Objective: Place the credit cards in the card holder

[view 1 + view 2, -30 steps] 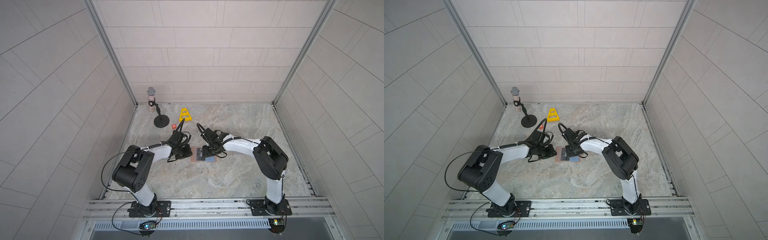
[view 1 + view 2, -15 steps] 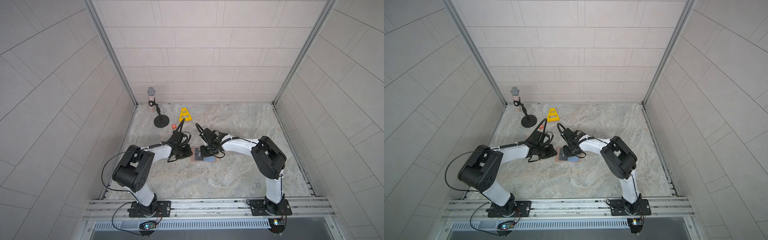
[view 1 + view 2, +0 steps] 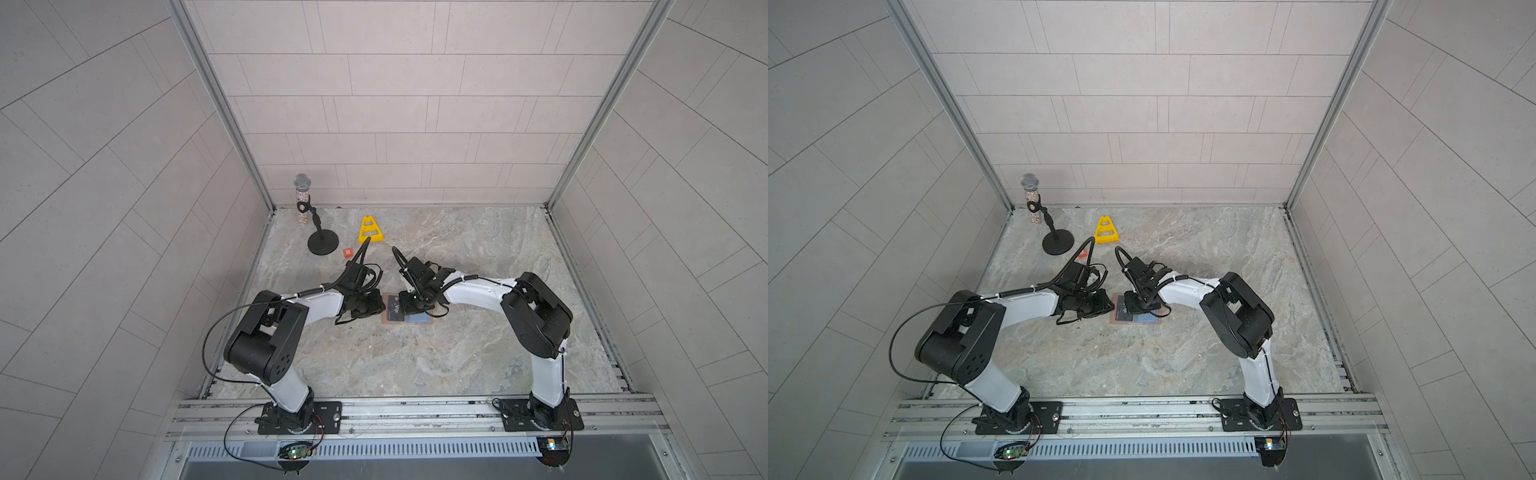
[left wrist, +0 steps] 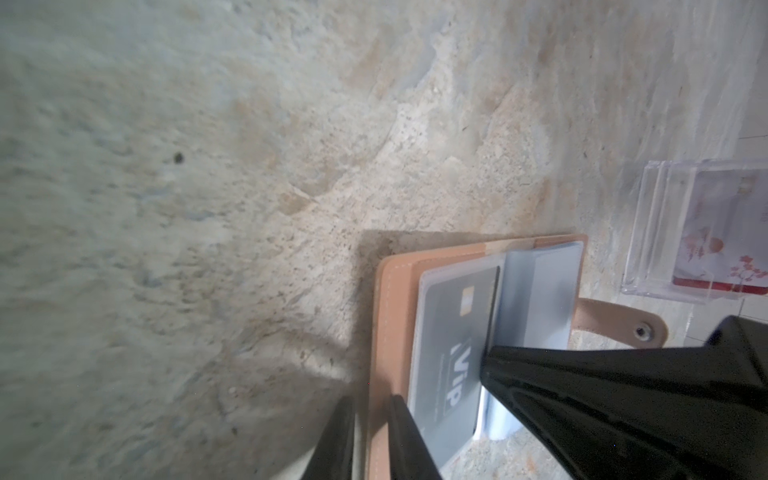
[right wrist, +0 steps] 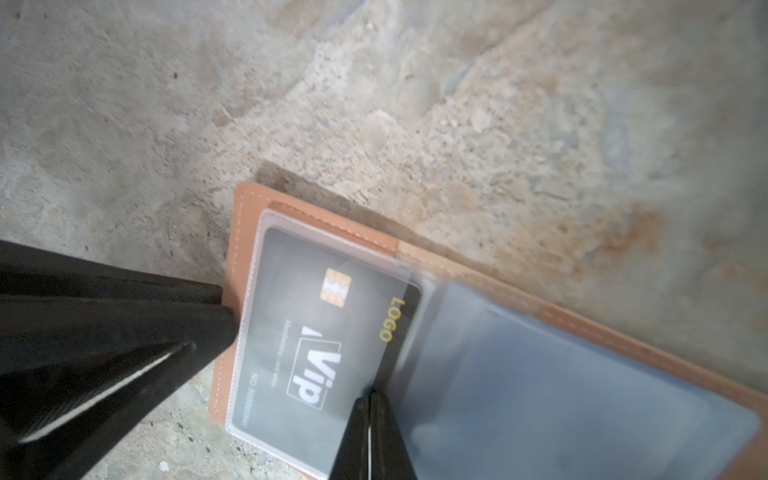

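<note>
The card holder (image 3: 419,319) (image 3: 1148,318) lies open in the middle of the table, tan outside (image 5: 582,324), blue-grey inside. A black "VIP" credit card (image 5: 316,324) (image 4: 453,332) sits almost wholly inside the clear sleeve of its left half. My left gripper (image 4: 371,401) (image 3: 380,307) is slightly open at the holder's left edge, one finger on either side of it. My right gripper (image 5: 370,392) (image 3: 409,305) is shut, its tips resting at the card's exposed edge by the sleeve mouth. A card with red print (image 4: 727,286) stands in a clear box.
The clear plastic box (image 4: 685,232) stands just beyond the holder's snap tab (image 4: 623,328). At the back left are a microphone on a round stand (image 3: 311,224), a yellow triangular piece (image 3: 371,229) and a small orange tag (image 3: 348,252). Walls close three sides.
My right gripper has slid a little to the left over the holder, towards the left gripper. The left arm and the holder have stayed in place.
</note>
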